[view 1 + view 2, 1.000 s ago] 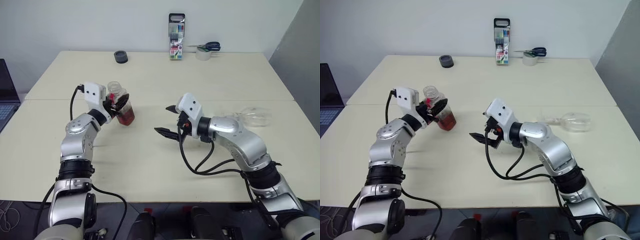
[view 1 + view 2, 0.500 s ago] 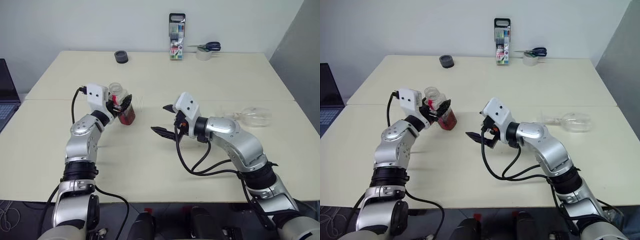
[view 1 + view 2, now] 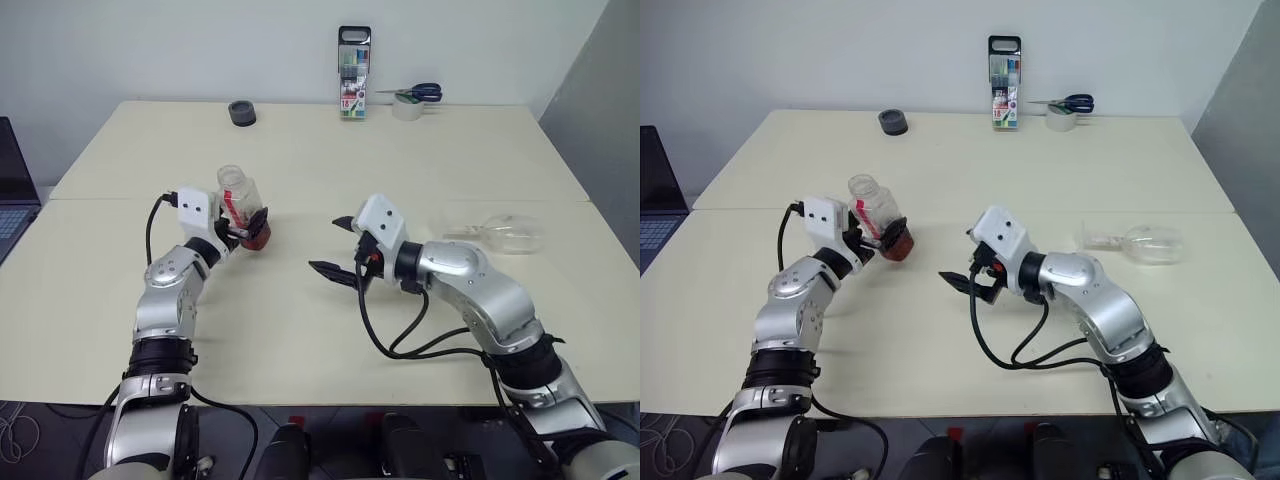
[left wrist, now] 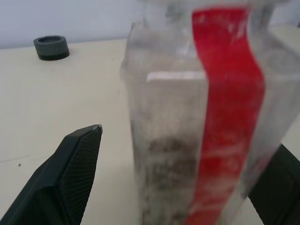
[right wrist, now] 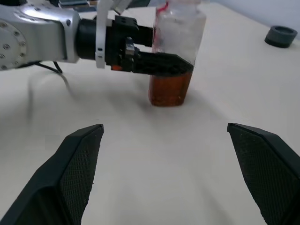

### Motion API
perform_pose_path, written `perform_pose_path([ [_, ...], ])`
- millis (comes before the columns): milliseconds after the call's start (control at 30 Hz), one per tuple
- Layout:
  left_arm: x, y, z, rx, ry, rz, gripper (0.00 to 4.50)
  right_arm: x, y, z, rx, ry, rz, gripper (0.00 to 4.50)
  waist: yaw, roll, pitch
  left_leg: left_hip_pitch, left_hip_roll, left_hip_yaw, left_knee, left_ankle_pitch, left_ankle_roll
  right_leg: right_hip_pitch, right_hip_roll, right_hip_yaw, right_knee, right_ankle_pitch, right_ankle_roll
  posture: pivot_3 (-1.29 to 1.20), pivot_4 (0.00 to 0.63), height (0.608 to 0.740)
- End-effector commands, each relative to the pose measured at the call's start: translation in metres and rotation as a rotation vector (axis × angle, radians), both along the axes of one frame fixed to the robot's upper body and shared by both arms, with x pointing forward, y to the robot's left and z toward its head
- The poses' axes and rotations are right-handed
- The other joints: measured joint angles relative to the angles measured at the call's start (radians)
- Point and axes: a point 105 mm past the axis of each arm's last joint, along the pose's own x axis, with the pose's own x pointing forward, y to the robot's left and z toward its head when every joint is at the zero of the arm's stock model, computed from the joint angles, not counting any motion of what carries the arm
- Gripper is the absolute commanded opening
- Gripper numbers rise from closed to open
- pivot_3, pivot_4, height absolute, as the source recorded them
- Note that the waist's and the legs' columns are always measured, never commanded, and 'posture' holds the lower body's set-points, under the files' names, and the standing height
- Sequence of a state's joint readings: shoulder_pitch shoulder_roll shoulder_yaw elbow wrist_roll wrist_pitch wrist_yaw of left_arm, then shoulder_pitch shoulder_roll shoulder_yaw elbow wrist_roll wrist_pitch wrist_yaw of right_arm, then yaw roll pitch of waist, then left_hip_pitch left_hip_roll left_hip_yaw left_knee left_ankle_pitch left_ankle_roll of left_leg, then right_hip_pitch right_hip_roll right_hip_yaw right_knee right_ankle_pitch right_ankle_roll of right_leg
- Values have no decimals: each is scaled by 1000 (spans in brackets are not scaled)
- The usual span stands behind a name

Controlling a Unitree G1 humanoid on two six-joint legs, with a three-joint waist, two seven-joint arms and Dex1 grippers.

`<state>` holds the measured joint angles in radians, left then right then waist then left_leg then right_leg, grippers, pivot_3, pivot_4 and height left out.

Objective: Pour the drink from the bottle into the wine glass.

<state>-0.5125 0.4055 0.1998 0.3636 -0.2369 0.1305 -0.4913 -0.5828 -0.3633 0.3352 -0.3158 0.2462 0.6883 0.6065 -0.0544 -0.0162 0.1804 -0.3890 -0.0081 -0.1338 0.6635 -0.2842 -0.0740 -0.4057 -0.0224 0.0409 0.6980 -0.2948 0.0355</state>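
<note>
Nothing poured yet. Small clear squarish plastic bottle [image 3: 243,207] with red label strip stands upright at 10 o'clock, reddish-brown drink [image 5: 169,89] low inside. Left gripper [image 3: 247,226] spread around it, unclamped. Right gripper [image 3: 334,248] gapes empty. Clear stemmed wine glass [image 3: 505,233] lies toppled at 3 o'clock; needs righting.

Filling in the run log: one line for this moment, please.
bottle: upright on table, partly full | left gripper: open around it | right gripper: open, empty | wine glass: on its side
</note>
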Motion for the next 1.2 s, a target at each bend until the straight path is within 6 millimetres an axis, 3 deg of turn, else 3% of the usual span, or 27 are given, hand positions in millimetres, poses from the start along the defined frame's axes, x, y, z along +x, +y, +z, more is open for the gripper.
perform_pose_path([
  [33, -6, 0, 11, 43, -76, 10, 4455, -8, -2, 6, -5, -102, -6, 4500, 0, 0, 0, 0, 0, 0, 0, 0, 0, 0, 0, 0, 0, 0, 0, 0, 150, 740],
  [200, -20, 7, 5, 92, -100, 51, 4455, -15, -16, -6, -20, -106, -52, 4500, 2, 0, 0, 0, 0, 0, 0, 0, 0, 0, 0, 0, 0, 0, 0, 0, 150, 740],
  [500, -61, 15, -7, 176, -76, 13, 4455, -31, -66, -18, 73, 26, -268, 4500, 10, 0, 0, 0, 1, 0, -1, -1, 2, 0, 0, 0, 0, 0, 0, 0, 150, 740],
  [567, -71, 4, -11, 204, -56, -88, 4455, -31, -82, -16, 172, 89, -370, 4500, 13, 0, 0, 0, 1, 0, -1, -2, 3, 1, 0, 0, 0, 0, 0, 0, 150, 740],
  [767, -95, -55, -20, 267, 34, -544, 4455, -16, -119, -18, 534, 351, -710, 4500, 20, 1, 0, 2, 1, 1, -1, -2, 4, 2, 1, 1, 0, 0, 0, 0, 150, 740],
  [967, -89, -84, 0, 258, 39, -807, 4455, 9, -147, -19, 908, 559, -972, 4500, 19, 2, 0, 4, 1, 2, -2, -2, 3, 2, 3, 2, 1, 0, 0, 0, 150, 740],
  [1200, -84, -103, 17, 273, 42, -988, 4455, 30, -155, -15, 1127, 675, -1041, 4500, 5, 4, 0, 4, 1, 6, -5, -2, 4, 1, 2, 3, 0, 0, 0, 0, 150, 740],
])
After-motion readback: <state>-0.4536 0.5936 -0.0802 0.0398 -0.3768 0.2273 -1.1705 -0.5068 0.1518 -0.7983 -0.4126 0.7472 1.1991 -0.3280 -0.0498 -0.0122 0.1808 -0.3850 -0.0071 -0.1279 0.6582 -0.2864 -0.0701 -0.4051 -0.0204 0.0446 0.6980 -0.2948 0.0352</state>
